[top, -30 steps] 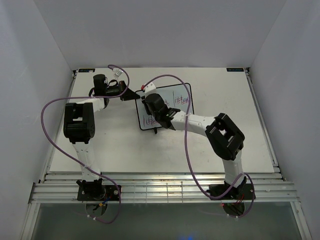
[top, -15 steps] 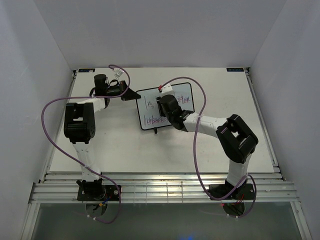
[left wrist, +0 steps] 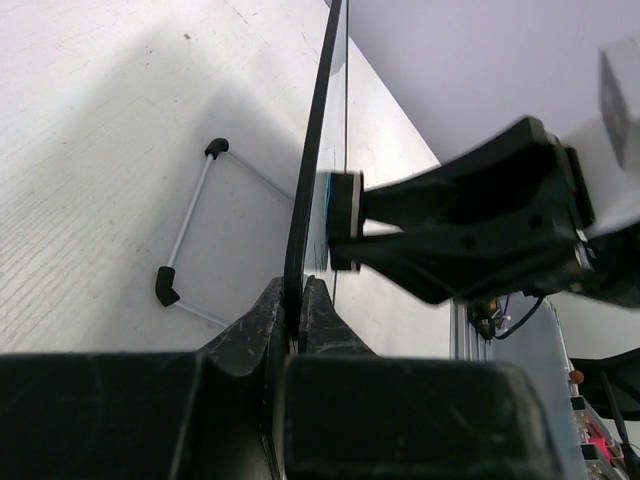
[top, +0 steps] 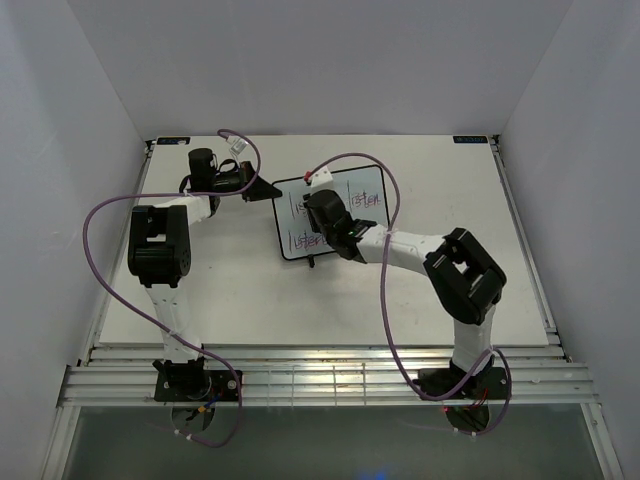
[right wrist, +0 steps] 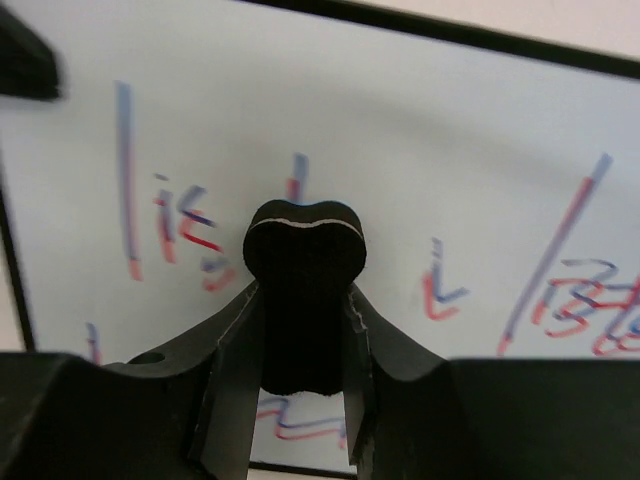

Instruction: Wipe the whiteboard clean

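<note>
So the right gripper is clamped on the little black eraser, and that eraser looks pressed flat against the whiteboard. The board's propped on its wire stand around the middle of the table, a bit toward the far side. There's loads of red and blue scribble either side of the eraser, so lots left to wipe imo. Worry one: push too hard and the board tips back or skids on those skinny feet. Worry two: the eraser twists in the fingers and just smears. Further back, the left gripper is pinching the board's thin black frame edge. That's only a sliver of grip, so a hard sideways swipe could pop it loose.
</note>
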